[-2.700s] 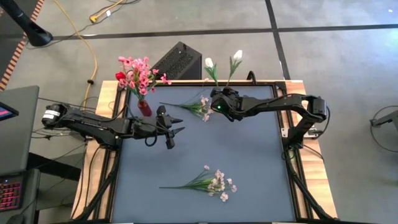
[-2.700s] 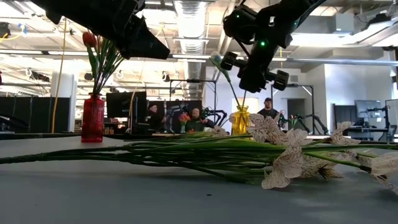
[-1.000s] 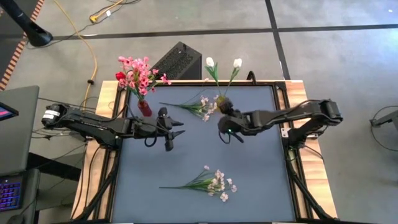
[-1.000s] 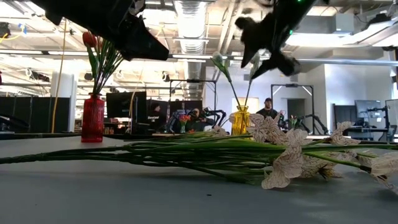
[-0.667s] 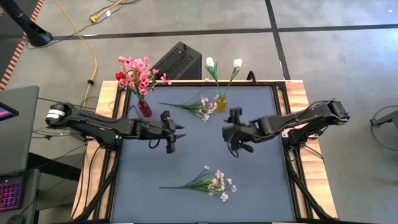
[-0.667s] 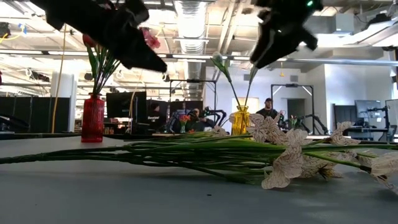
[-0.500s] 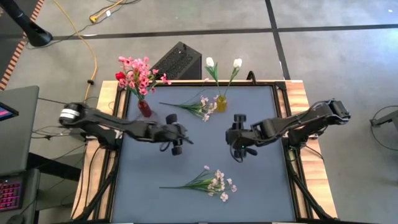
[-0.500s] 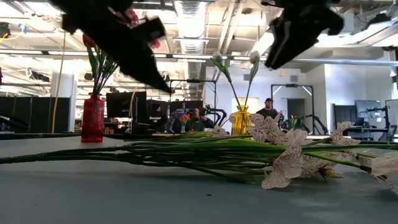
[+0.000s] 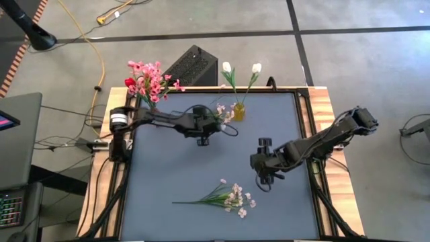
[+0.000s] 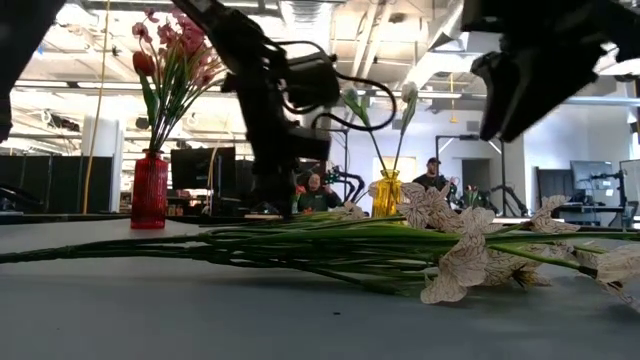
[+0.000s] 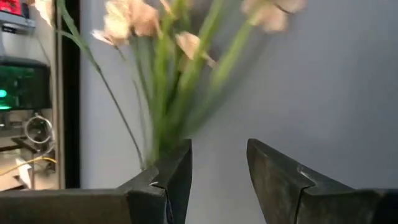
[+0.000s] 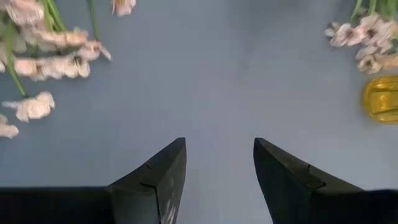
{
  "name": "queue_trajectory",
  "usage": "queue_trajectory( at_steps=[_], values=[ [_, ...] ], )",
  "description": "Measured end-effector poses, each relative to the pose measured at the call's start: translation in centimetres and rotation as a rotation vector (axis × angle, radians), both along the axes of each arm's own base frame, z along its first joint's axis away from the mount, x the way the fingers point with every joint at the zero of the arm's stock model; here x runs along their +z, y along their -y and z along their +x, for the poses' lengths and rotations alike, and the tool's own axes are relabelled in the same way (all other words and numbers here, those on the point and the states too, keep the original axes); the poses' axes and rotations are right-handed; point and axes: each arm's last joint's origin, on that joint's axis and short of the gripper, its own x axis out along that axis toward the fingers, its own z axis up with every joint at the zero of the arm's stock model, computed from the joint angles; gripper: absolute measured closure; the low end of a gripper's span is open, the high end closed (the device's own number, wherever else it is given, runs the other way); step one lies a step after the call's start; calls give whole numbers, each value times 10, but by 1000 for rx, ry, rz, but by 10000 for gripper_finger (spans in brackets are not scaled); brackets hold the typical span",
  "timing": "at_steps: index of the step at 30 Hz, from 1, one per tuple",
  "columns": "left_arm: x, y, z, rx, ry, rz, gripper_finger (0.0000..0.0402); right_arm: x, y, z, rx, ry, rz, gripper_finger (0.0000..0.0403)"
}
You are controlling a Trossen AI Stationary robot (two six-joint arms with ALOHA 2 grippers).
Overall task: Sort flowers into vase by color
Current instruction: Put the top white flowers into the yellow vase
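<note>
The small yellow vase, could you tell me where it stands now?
In the high view, the small yellow vase stands at the table's far edge, holding two white tulips, beside a pale blossom spray.

The left arm reaches from its base at the frame's left edge across the upper part of the high view, ending in the left gripper [image 9: 203, 126] just left of centre, near the top; in its wrist view the two dark fingers [image 11: 166, 180] stand parted with a clear gap between them. The right arm comes in from the right edge and slants down toward the middle, its right gripper [image 9: 263, 173] sitting just right of centre. Its fingers [image 12: 155, 177] are likewise spread apart, nothing between them.
</note>
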Motion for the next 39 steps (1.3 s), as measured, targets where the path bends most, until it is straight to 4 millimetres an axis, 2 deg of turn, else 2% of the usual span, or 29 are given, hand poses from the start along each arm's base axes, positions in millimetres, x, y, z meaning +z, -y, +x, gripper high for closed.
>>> queue_trajectory(
  at_steps=[6,14,19,22,26,30,35,39],
  values=[
    [6,-29,7,33,-27,22,258,-10,0,-3,4,-13,-5,207],
    [1,-66,-7,67,-54,-86,258,-16,2,-5,31,-35,-27,223],
    [-1,-78,-14,64,-52,-136,258,-15,1,-2,54,-6,-25,230],
    [-4,-80,-15,17,-36,-222,258,-14,0,-1,63,10,-23,232],
    [-10,-80,-16,13,-42,-231,269,-15,0,-1,63,10,-23,232],
    [-14,-80,-16,25,-54,-233,309,-14,0,-1,63,11,-23,233],
    [-12,-72,-16,44,-62,-234,387,-14,0,0,63,13,-22,233],
    [-3,-58,-18,79,-63,-260,392,-14,0,0,63,13,-22,233]
  ],
)
